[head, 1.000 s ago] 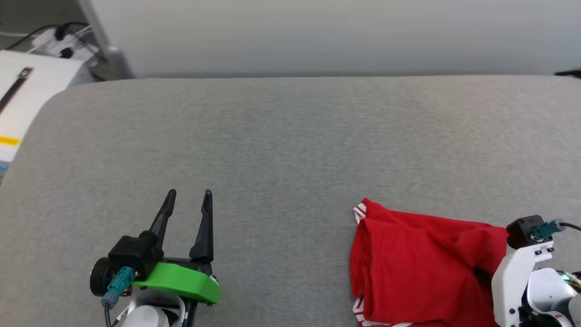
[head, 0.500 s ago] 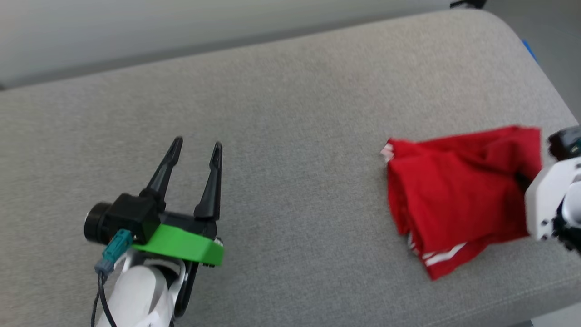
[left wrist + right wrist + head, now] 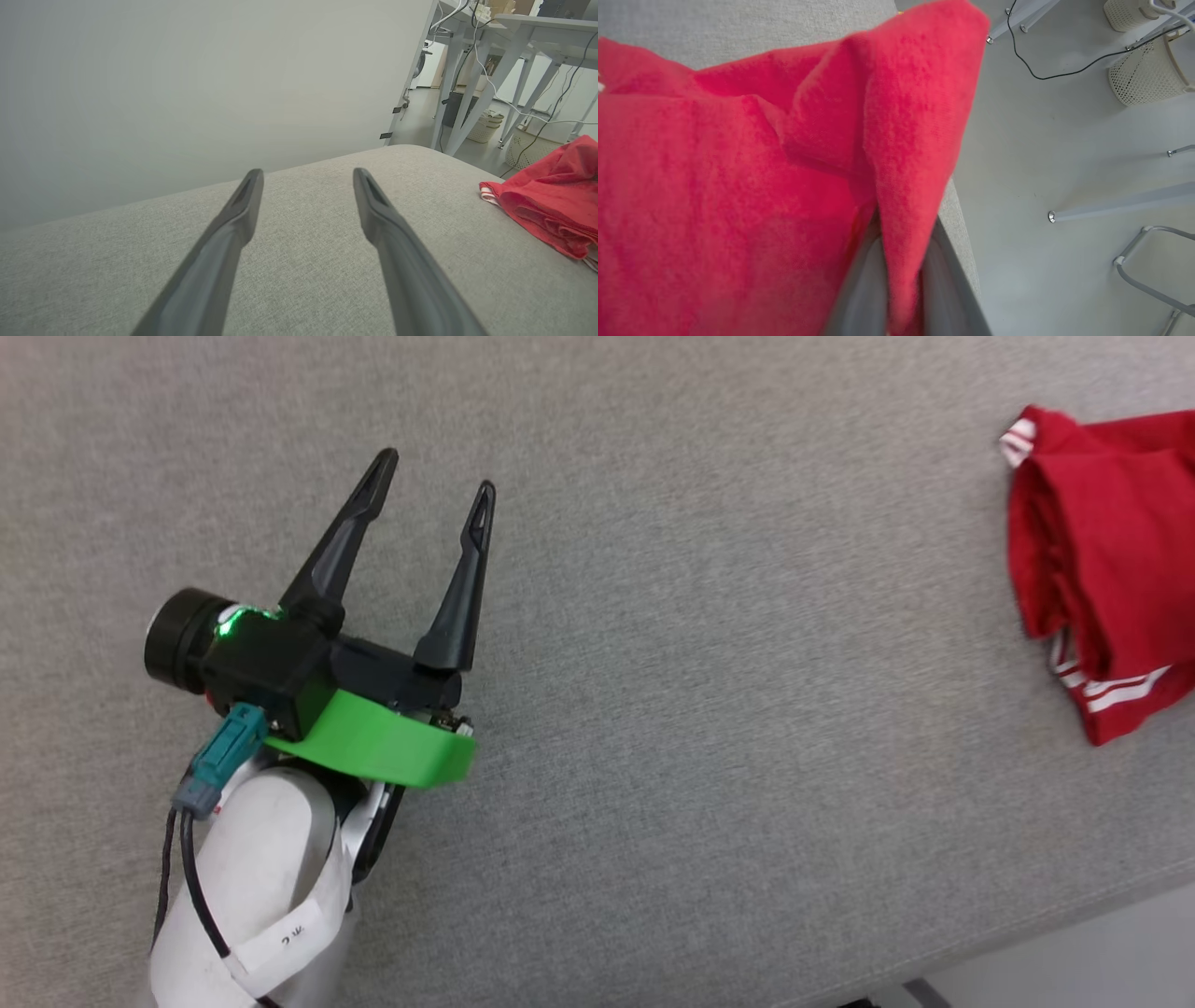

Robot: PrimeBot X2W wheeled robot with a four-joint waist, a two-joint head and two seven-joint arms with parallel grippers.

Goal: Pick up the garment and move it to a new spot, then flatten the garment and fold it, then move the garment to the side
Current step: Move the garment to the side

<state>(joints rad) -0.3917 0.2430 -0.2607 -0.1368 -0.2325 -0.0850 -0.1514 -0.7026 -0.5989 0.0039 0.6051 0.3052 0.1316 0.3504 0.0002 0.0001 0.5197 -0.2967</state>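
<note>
Left gripper (image 3: 435,474) spread wide, empty, above grey cushion (image 3: 700,663), at 9 o'clock in head view. Garment (image 3: 1102,541) bunched at 3 o'clock, near cushion edge. Right gripper (image 3: 901,280) pinching a garment fold, fingers nearly together.

Cropped at the head view's right edge: red jersey-style garment (image 3: 1092,551) with white-striped trim; the left wrist view's right edge cuts it too. Right gripper (image 3: 899,242): fingertips buried in the red fold, finger shafts blurred.
</note>
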